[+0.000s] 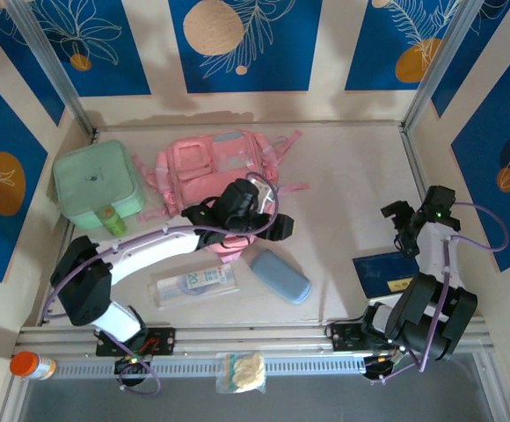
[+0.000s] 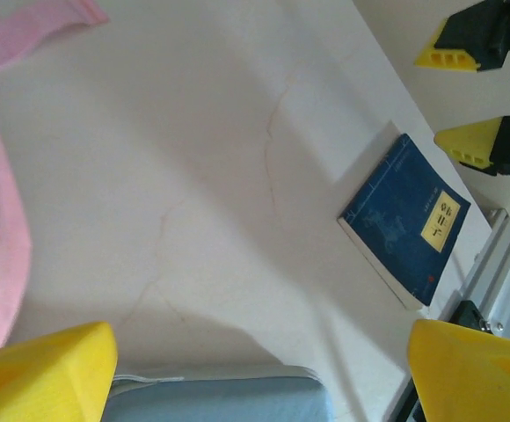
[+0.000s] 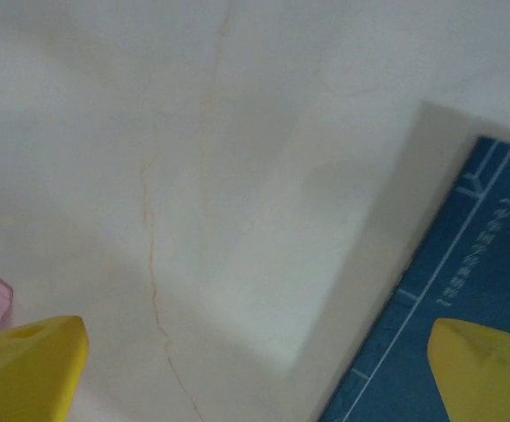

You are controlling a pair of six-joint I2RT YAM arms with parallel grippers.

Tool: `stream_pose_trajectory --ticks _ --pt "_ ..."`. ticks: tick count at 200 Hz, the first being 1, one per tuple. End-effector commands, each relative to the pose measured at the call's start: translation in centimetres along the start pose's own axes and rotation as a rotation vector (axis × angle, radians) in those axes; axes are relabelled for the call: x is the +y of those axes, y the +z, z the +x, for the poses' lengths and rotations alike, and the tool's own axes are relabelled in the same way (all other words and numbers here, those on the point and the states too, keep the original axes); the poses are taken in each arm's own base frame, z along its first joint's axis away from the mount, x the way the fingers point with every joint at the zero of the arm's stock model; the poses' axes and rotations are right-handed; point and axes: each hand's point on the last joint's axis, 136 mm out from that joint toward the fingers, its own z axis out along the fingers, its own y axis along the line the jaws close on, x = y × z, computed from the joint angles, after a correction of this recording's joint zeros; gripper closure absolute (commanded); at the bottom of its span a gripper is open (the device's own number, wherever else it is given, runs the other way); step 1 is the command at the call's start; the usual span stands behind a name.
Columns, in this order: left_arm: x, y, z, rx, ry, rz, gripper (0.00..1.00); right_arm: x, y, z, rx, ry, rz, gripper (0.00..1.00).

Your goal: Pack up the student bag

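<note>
Likely soft, floppy, light: student bag (image 1: 213, 163) would sag if pinched mid-panel; best taken by a strap (image 1: 288, 187). Left gripper (image 2: 264, 374) and right gripper (image 3: 255, 369) both wide apart, empty.

We hold our left arm (image 1: 149, 251) in a long, low arc from its base at the near left out toward the middle. Its wrist is turned so the left gripper (image 1: 277, 226) faces right, yellow fingers (image 2: 44, 369) spread wide and empty. Our right arm (image 1: 433, 251) is folded steeply above its base, and the right gripper (image 1: 398, 218) tips left and downward, its yellow fingers (image 3: 26, 365) parted wide, gripping nothing.
</note>
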Motion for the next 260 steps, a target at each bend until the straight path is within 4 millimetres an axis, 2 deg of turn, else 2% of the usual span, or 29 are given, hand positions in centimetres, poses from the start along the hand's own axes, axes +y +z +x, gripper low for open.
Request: stream_pose_trajectory --ticks 1,33,50,78,125,165,204,219,260 --pt "-0.1 1.5 0.4 -0.01 -0.013 -0.002 0.11 -1.9 0.0 -0.3 0.012 0.058 0.054 0.01" --pt "-1.1 2.9 1.2 0.003 0.006 0.011 0.02 -4.3 0.3 0.6 0.02 0.136 0.131 0.01" --pt "-1.4 3.5 1.6 0.029 0.01 0.01 0.01 -4.7 0.1 1.0 0.0 0.152 0.116 0.01" --pt "-1.6 3.9 2.0 0.033 0.017 0.02 0.0 -5.9 -1.3 1.8 -0.042 0.177 0.145 0.01" --pt "-1.6 4.0 2.5 0.051 0.027 0.021 0.01 -10.1 -4.6 3.5 -0.157 0.244 0.274 0.01" --pt "-1.6 3.8 3.0 0.064 0.042 0.028 0.0 -12.1 -6.6 3.4 -0.241 0.388 0.31 0.01" --pt "-1.4 3.4 2.9 0.055 0.058 0.012 0.01 -14.6 -5.8 2.3 -0.256 0.508 0.406 0.01" --pt "-1.3 3.2 2.8 0.05 0.066 0.008 0.01 -14.7 -4.9 1.9 -0.24 0.524 0.383 0.01" --pt "-0.9 3.7 2.9 0.056 0.072 -0.011 0.01 -15.1 -2.1 3.1 -0.151 0.579 0.37 0.01"
